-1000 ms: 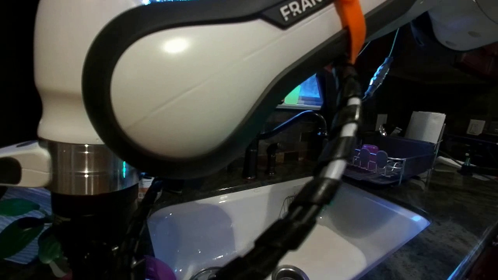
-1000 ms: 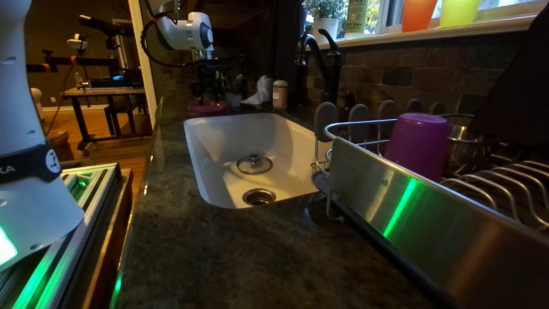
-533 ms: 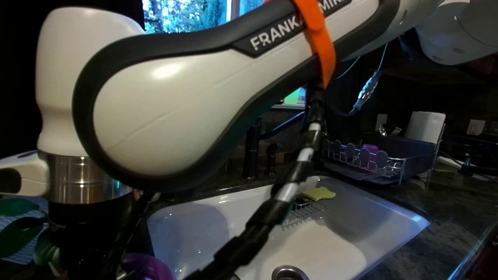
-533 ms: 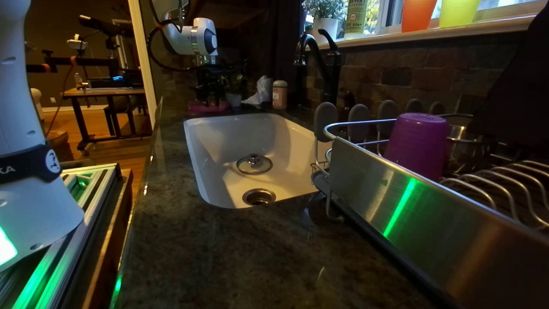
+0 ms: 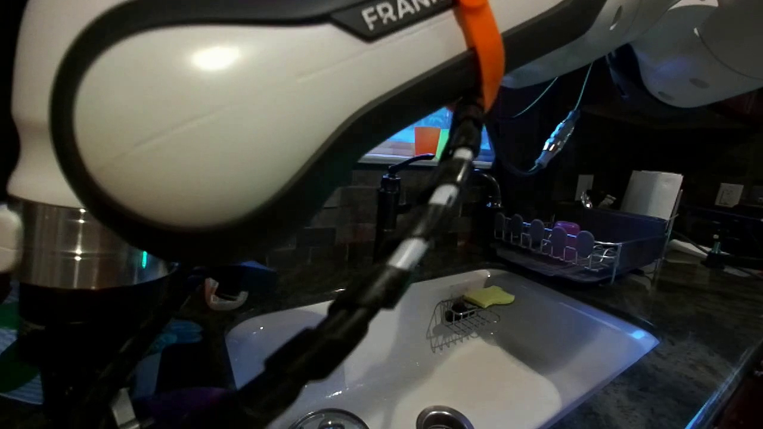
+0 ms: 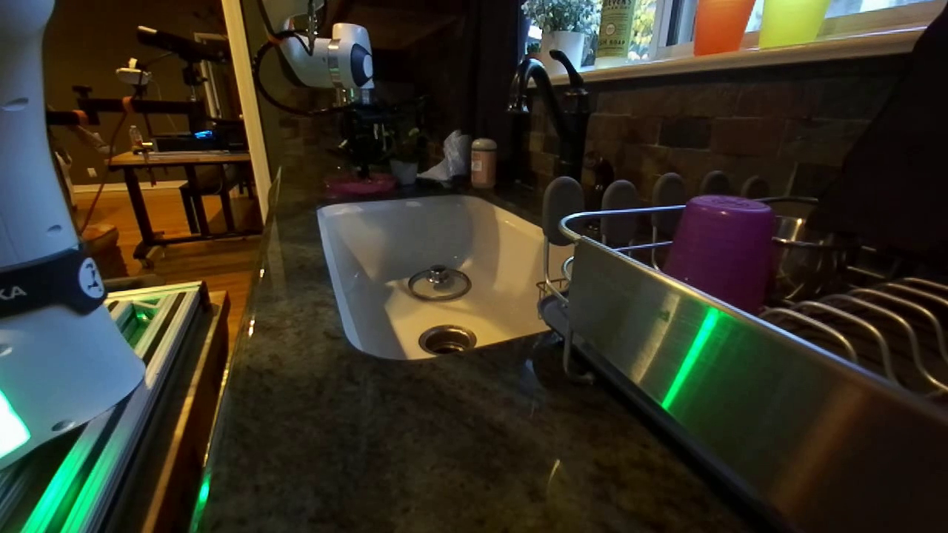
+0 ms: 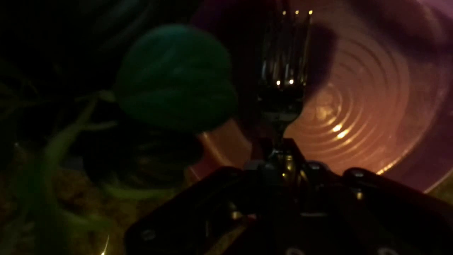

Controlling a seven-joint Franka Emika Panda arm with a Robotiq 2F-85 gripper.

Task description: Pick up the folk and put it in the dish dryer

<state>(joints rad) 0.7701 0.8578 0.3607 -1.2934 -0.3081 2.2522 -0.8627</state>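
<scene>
While you are holding the fork (image 7: 281,106): its long axis is running on from the gripper (image 7: 278,147), nearly in line with the jaws, tines leading away from the palm.
Jaws: they are standing narrow, pinching the fork just behind its head, with the rest of the handle hiding in the dark.
Plate (image 7: 378,109): in the wrist view the fork is showing over it; you are getting too little light to tell whether they are touching.
Leaf (image 7: 177,78): it is showing just beside the tines, so a sideways swing is likely snagging it.
Rack (image 6: 748,385): with the placing not yet done, you are probably facing the carry, since the rack is standing beyond the sink (image 6: 459,229), well apart from the gripper, in an exterior view.
Cup (image 6: 722,252): it is standing upturned inside the rack; you are probably wanting a gap beside it.
Tines: if they are catching a wire, the thin handle is likely turning in your grip.
</scene>
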